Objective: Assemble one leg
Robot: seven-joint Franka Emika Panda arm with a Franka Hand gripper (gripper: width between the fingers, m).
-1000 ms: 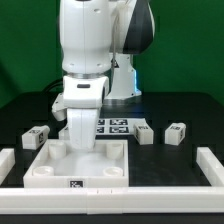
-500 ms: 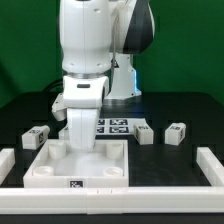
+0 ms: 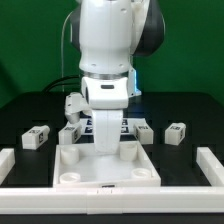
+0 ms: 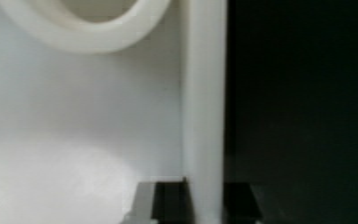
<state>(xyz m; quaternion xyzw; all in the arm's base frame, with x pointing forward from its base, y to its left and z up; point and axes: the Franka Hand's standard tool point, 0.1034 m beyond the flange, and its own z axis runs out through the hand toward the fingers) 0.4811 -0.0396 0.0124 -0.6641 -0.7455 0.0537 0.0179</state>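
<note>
the fingers (image 4: 169,208) are seen set narrowly astride the raised side wall of the white panel (image 3: 105,172), which is held between them. the panel is laid flat on the dark desk (image 3: 195,118), under the arm (image 3: 107,60). the leg (image 3: 37,137) is laid on the desk at the exterior view's left, apart from the fingers. other legs (image 3: 177,132) are laid behind the panel, beside the marker board (image 3: 126,124).

Square white panel (image 3: 105,172), recessed, with round corner sockets (image 3: 68,154), at the middle of the black table's (image 3: 185,158) front edge. White rails line the front edge (image 3: 190,200) and both side edges. Marker board (image 3: 127,124), partly hidden, toward the rear edge.
</note>
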